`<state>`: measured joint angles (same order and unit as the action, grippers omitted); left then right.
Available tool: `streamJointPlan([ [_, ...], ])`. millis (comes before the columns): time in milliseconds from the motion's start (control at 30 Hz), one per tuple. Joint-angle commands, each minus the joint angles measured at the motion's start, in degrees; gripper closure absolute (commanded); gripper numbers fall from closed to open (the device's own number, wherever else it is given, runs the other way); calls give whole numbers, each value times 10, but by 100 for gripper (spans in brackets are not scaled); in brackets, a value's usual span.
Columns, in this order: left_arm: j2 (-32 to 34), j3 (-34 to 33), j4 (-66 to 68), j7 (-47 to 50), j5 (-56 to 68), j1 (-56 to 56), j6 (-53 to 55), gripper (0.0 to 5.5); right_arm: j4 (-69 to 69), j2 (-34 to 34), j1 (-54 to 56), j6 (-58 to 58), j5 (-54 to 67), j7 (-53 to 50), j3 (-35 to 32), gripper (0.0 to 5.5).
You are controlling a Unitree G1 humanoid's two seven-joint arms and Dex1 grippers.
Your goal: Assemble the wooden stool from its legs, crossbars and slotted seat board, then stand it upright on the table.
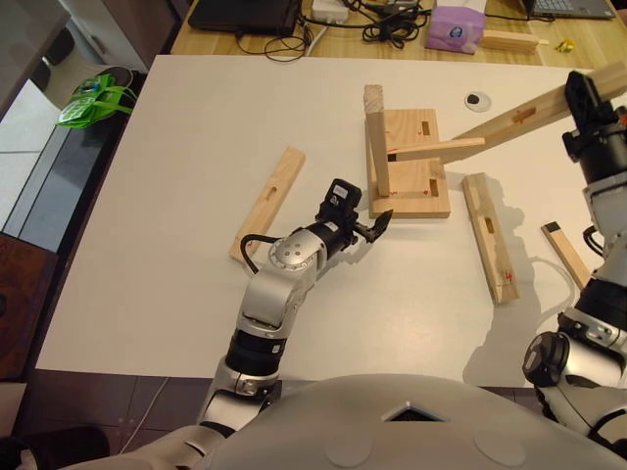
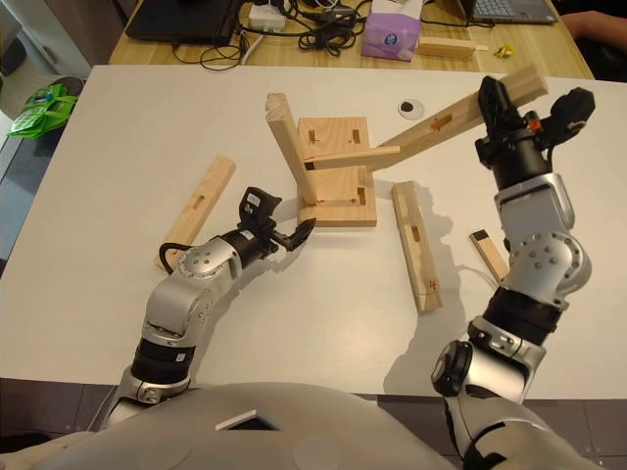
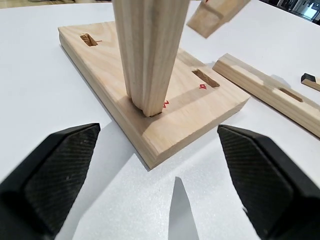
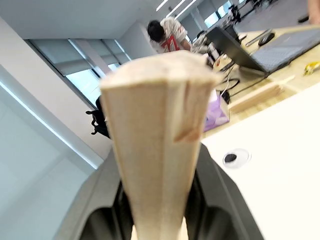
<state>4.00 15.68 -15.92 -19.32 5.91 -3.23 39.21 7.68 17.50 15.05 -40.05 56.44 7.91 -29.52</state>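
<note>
The slotted seat board (image 1: 421,191) lies flat mid-table with one leg (image 1: 376,147) standing upright in a slot at its left side. My right gripper (image 2: 505,108) is shut on a second leg (image 1: 509,117), held slanting in the air, its lower end hanging over the board. In the right wrist view that leg (image 4: 155,150) rises between the fingers. My left gripper (image 1: 377,223) is open just off the board's near left corner, holding nothing. The left wrist view has its fingers (image 3: 55,170) spread either side of the board (image 3: 200,105) and the standing leg (image 3: 150,55).
A loose leg (image 1: 268,201) lies left of the board, another (image 1: 488,235) right of it, and a short crossbar (image 1: 565,253) farther right. A small black disc (image 1: 476,98) sits behind. A purple tissue box (image 1: 456,27), cables and a laptop are on the desk beyond.
</note>
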Motion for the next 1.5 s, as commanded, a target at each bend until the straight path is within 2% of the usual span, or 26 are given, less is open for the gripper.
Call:
streamJointPlan([
  [33,15,-10,-16,4,5,9,10,116,69,3,-68,-43,34,-19,-2,448],
  [300,28,-10,-9,3,4,4,2,116,71,6,-88,-2,-1,-9,1,448],
  [733,18,8,-4,13,2,11,-12,116,66,-10,-141,50,-73,4,63,448],
  [1167,7,13,19,26,1,6,-36,116,42,-37,-83,25,-10,-75,47,448],
  [1500,1,12,41,30,0,1,-55,116,61,-43,-64,29,20,-65,52,448],
])
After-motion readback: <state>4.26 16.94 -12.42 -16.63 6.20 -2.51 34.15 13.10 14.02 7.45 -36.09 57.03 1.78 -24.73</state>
